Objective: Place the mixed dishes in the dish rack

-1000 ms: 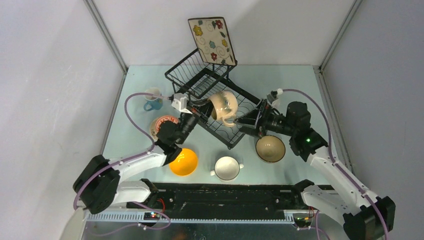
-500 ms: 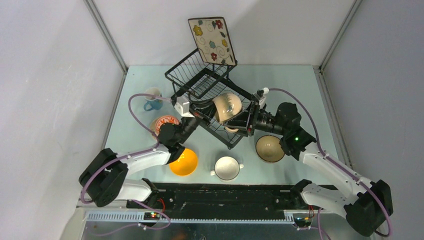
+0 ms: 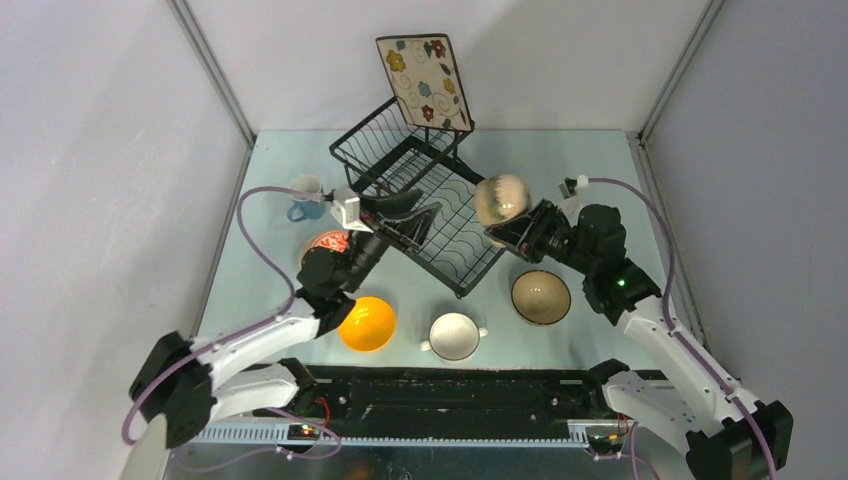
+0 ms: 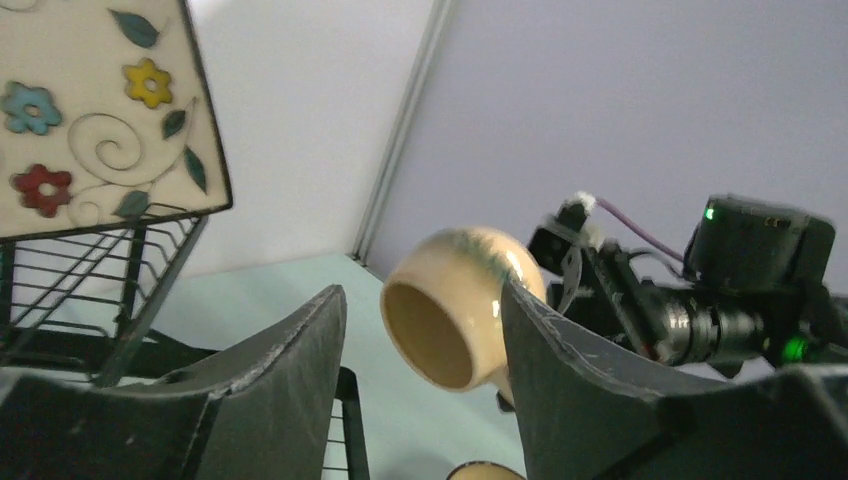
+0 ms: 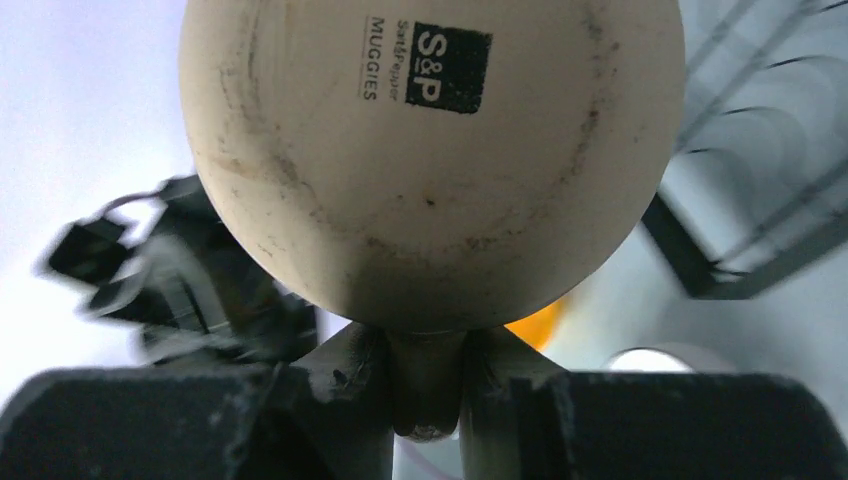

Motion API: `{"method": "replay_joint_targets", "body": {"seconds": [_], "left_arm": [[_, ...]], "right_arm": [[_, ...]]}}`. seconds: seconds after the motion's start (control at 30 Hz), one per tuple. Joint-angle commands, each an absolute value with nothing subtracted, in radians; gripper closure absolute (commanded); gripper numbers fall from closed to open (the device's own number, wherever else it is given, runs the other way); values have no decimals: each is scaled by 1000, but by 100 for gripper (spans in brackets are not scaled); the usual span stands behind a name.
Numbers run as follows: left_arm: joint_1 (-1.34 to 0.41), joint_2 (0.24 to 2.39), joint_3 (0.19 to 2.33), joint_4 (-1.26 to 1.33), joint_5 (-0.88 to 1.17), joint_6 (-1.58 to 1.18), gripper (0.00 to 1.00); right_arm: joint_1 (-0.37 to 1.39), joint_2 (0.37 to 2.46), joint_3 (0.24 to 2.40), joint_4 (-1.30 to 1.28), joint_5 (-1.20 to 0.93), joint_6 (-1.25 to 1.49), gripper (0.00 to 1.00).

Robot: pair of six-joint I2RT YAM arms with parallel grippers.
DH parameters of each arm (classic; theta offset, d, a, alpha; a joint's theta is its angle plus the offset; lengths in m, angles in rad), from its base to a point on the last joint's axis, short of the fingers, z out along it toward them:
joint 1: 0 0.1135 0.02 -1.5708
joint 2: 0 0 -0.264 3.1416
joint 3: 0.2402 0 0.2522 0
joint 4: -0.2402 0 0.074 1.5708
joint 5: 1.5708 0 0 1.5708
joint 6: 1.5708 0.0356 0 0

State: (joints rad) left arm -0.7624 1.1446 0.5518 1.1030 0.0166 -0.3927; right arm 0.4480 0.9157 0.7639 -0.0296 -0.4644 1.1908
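A black wire dish rack (image 3: 455, 245) sits at an angle in the middle of a pale green table (image 3: 560, 165). A square cream floral plate (image 3: 425, 80) stands upright in the rack's raised basket section, at its far end.

Just off the rack's right edge, the right gripper (image 5: 425, 385) holds a beige mug (image 3: 500, 200) up in the air. Its two fingers are pinched closed on the mug's handle. In the right wrist view, the mug's round base faces the camera and carries a printed maker's mark.

The left gripper (image 4: 420, 300) hovers over the rack's left side, above the flat tray section. Its jaws stand apart and hold nothing. In the left wrist view, the lifted mug shows beyond the gap between them, its mouth turned towards the camera.

To the left of the rack, a blue mug (image 3: 305, 200) stands on the table. A red-patterned bowl (image 3: 322, 245) lies nearer, partly hidden by the left arm. In front of the rack are an orange-yellow bowl (image 3: 367, 323) and a white two-handled bowl (image 3: 454, 336), side by side. A tan bowl (image 3: 541, 297) sits at the rack's near right, beside the right arm.
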Motion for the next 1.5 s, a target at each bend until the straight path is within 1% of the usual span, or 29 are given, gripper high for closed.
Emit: {"method": "replay_joint_targets", "body": {"seconds": [0.0, 0.03, 0.07, 0.1, 0.13, 0.2, 0.27, 0.3, 0.43, 0.63, 0.77, 0.9, 0.97, 1.1, 1.2, 1.23, 1.27, 1.3, 1.33, 1.37, 1.4, 1.47], "left_arm": [[-768, 980, 633, 647, -147, -415, 34], [-768, 940, 646, 586, -169, -423, 32], [-767, 920, 654, 453, -229, -439, 26], [-767, 889, 683, 377, -257, -485, 24], [-767, 878, 699, 248, -290, -504, 21], [-767, 858, 744, 96, -297, -539, 19], [-766, 840, 762, 1, -295, -564, 17], [-766, 822, 758, -20, -295, -577, 17], [-761, 760, 714, -81, -294, -599, 16], [-738, 678, 719, -193, -291, -572, 15], [-724, 626, 749, -283, -299, -555, 15], [-723, 569, 754, -315, -288, -553, 14], [-722, 551, 751, -329, -300, -543, 14], [-722, 514, 749, -363, -327, -537, 14], [-721, 491, 728, -346, -320, -548, 14], [-721, 484, 719, -344, -320, -551, 14], [-722, 483, 715, -342, -322, -553, 14], [-722, 483, 712, -344, -322, -556, 14], [-722, 484, 711, -349, -319, -556, 14], [-722, 486, 714, -352, -317, -557, 14], [-722, 487, 715, -358, -314, -558, 14], [-722, 487, 715, -363, -314, -555, 14]], "right_arm": [[429, 876, 863, -167, -242, 885, 100], [440, 884, 874, -213, -218, 790, 100], [451, 910, 903, -244, -154, 747, 100], [473, 925, 923, -280, -127, 670, 100], [485, 957, 928, -284, -85, 636, 100], [520, 1009, 936, -279, -38, 547, 100], [566, 1064, 944, -243, 11, 504, 100], [579, 1084, 958, -235, 33, 489, 100], [646, 1276, 1039, -220, 188, 403, 100], [649, 1535, 1180, -195, 172, 379, 100], [623, 1696, 1285, -201, 123, 388, 100], [584, 1845, 1391, -212, 77, 404, 100], [584, 1922, 1462, -253, 92, 402, 100], [608, 2050, 1629, -344, 202, 378, 100], [602, 2113, 1705, -349, 200, 409, 99], [595, 2120, 1718, -338, 192, 430, 96], [593, 2133, 1726, -334, 188, 446, 90], [593, 2139, 1735, -332, 190, 451, 76], [592, 2146, 1737, -329, 191, 454, 67], [592, 2146, 1734, -322, 194, 455, 49], [593, 2144, 1730, -316, 195, 453, 40], [593, 2127, 1710, -305, 194, 450, 36]]}}
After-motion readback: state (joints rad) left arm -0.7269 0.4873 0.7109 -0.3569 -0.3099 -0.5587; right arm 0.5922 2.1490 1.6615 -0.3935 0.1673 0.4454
